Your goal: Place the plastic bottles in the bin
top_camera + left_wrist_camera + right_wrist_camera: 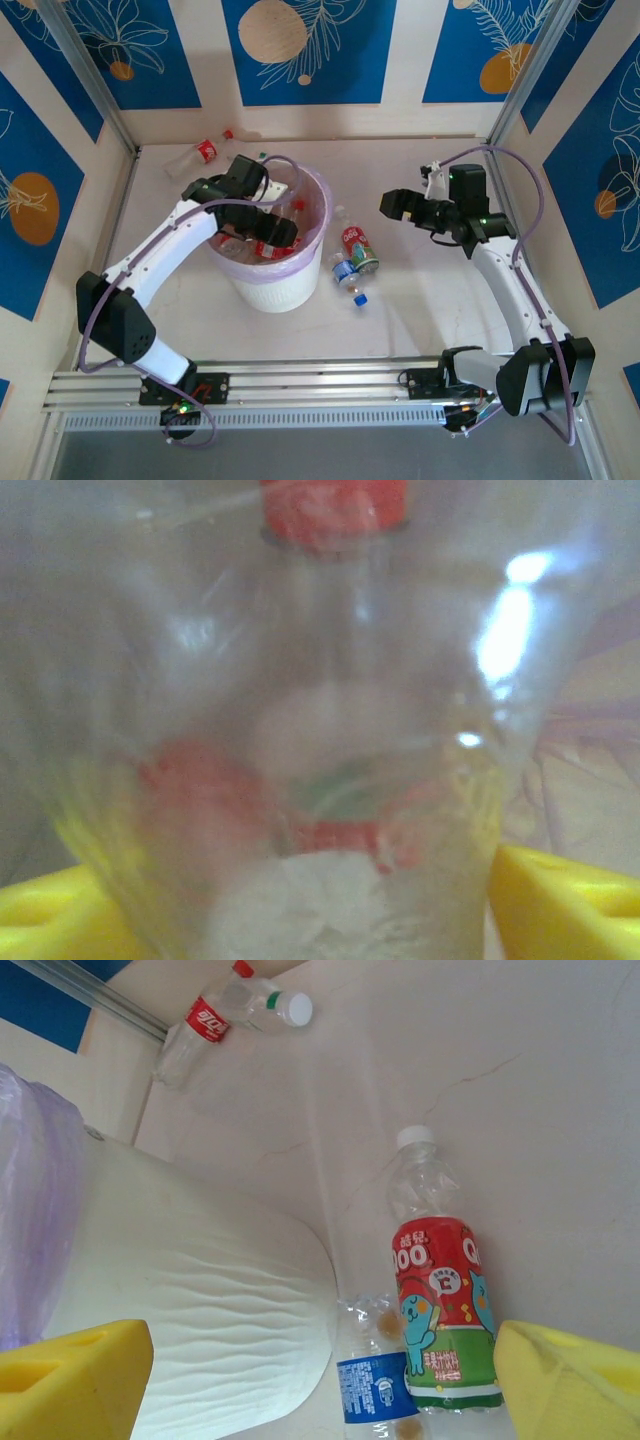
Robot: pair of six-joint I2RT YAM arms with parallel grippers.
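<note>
The left gripper (272, 235) is hanging over the mouth of the bin (275, 290). A clear bottle (320, 730) with a red cap is sitting right between its yellow fingers (560, 900). The view there is blurred, but they are letting it go. Other bottles are already lying in the bin beneath it.

The right gripper (395, 203) is hovering with its jaws spread wide and nothing in them. Just below its fingertips a red-and-green bottle (440, 1300) and a blue-labelled bottle (375, 1385) are lying on the table (520, 1080), close beside the bin wall. Two more bottles (205, 1025) are lying far ahead of it, past the bin.

I'd say the drop is in hand. Next, the left fingers need to be parting fully and lifting clear of the bag (318, 195), while the right one is lowering across the red-and-green bottle's body.
</note>
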